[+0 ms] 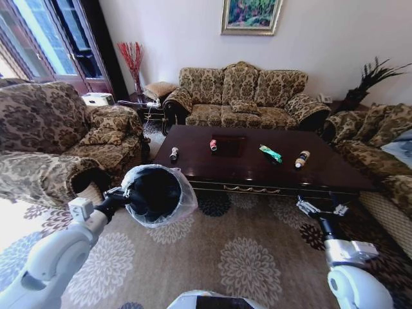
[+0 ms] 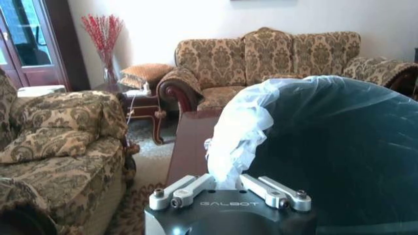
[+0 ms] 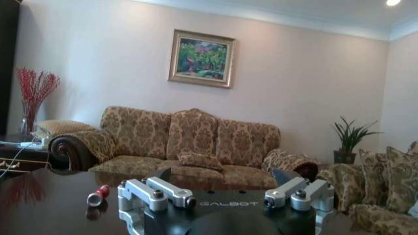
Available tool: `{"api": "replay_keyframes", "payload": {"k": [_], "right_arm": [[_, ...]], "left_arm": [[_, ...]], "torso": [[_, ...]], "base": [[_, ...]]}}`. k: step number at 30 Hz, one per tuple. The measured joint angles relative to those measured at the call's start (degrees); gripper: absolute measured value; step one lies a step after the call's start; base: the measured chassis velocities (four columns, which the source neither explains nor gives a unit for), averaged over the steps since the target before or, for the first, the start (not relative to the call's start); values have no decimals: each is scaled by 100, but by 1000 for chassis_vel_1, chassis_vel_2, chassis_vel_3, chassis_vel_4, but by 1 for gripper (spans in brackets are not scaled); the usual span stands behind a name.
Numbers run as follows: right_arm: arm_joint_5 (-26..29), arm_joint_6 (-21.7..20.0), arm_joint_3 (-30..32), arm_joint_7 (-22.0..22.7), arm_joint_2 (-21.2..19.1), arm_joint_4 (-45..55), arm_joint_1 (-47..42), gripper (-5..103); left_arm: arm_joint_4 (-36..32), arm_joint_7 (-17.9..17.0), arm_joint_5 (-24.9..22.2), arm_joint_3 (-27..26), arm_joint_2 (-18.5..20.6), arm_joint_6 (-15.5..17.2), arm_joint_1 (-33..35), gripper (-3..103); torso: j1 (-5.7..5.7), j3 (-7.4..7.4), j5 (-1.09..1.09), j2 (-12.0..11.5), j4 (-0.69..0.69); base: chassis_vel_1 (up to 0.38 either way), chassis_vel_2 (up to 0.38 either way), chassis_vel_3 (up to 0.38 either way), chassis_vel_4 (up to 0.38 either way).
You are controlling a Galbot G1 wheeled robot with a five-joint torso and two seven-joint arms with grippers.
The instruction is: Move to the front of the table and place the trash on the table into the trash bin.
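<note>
The left gripper point(image 1: 122, 195) has its fingers clamped on the rim of the trash bin point(image 1: 158, 193), which hangs tilted just off the desk's point(image 1: 322, 174) near-left corner, its mouth turned toward the robot. On the desk top lie 4 pieces of trash: the grey can point(image 1: 174, 153) toward the desk's left end, the red-and-white can point(image 1: 213, 145) near its middle, the green snack wrapper point(image 1: 270, 154) right of middle, and the tan bottle point(image 1: 301, 159) toward the right end. The right gripper point(image 1: 320, 208) hovers above desk-top height in front of the desk's near edge at the right, fingers spread apart and empty. The likeliest trouble, as I judge it, is the bin: held by one rim point with a loose liner point(image 2: 238, 132), it could swing, slip or brush the desk's near-left corner. With its mouth facing away from the desk top, dropped trash could miss it. The right gripper must reach forward over the carved front edge, where it could catch. Both cans lie on their sides on glossy wood and may roll when touched. Open carpet point(image 1: 251, 257) lies in front of the desk; the armchair point(image 1: 58, 141) crowds the desk's left end and the right-hand sofa point(image 1: 380, 148) its right end, so side room is scant.
</note>
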Motion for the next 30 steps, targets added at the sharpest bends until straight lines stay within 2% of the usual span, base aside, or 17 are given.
{"api": "replay_keyframes", "payload": {"k": [30], "right_arm": [[0,-98,-8,22,29,75,62,100]], "left_arm": [[48,45,-40,58,-59,-34,-85,2]], "torso": [[352,438,0,792,-1]], "base": [[0,0,0,0]]}}
